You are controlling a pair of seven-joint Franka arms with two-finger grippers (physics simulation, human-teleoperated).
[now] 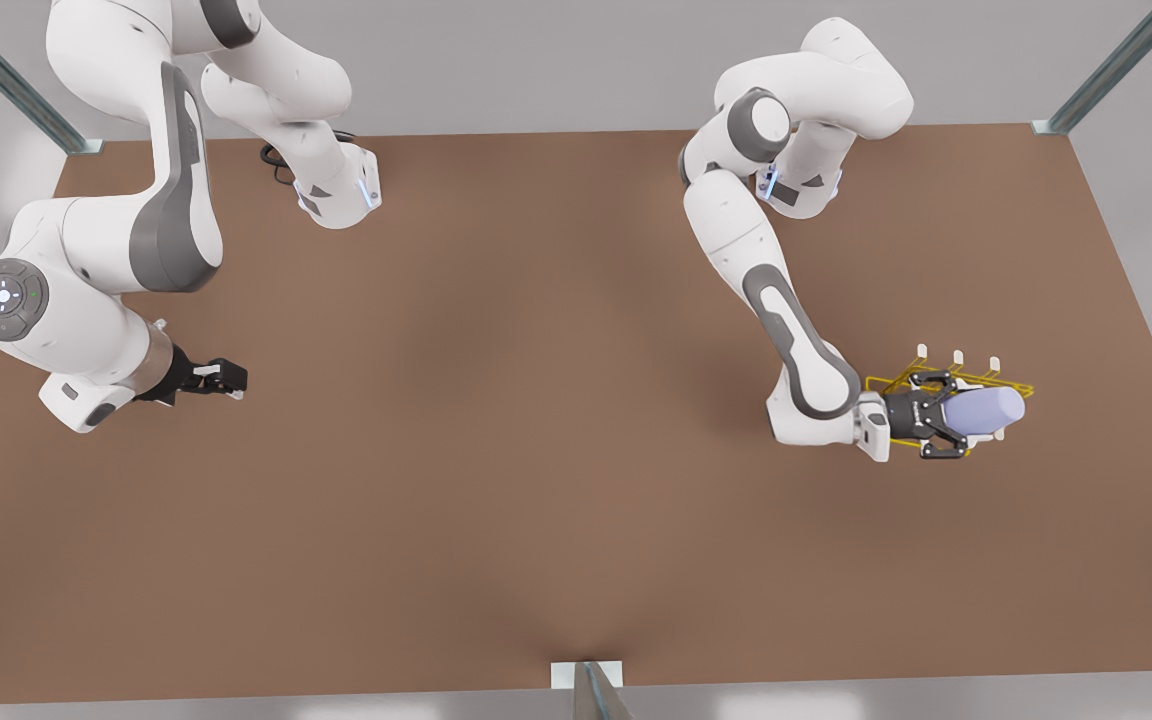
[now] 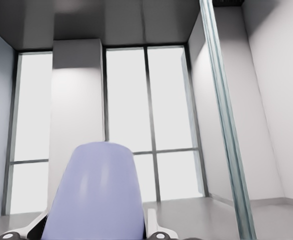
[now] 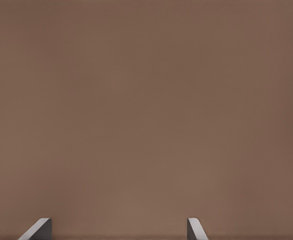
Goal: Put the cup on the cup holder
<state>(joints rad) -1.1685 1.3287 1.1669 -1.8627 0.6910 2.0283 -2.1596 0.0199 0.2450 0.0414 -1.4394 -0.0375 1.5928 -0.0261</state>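
Observation:
The pale lavender-blue cup (image 1: pixel 988 409) is held on its side, with my left gripper (image 1: pixel 944 415) shut on it at the front view's right. It hovers over or against the yellow wire cup holder (image 1: pixel 1014 386), whose white-tipped pegs (image 1: pixel 957 356) stand just behind it; I cannot tell whether they touch. The left wrist view shows the cup (image 2: pixel 94 192) close up between the fingers. My right gripper (image 1: pixel 223 376) waits open over bare table at the front view's left, its fingertips (image 3: pixel 39 229) spread wide.
The brown table (image 1: pixel 536 450) spreads wide between the two arms. Metal frame posts (image 1: pixel 591 690) stand at the front edge and at the back corners. The arm bases sit along the far edge.

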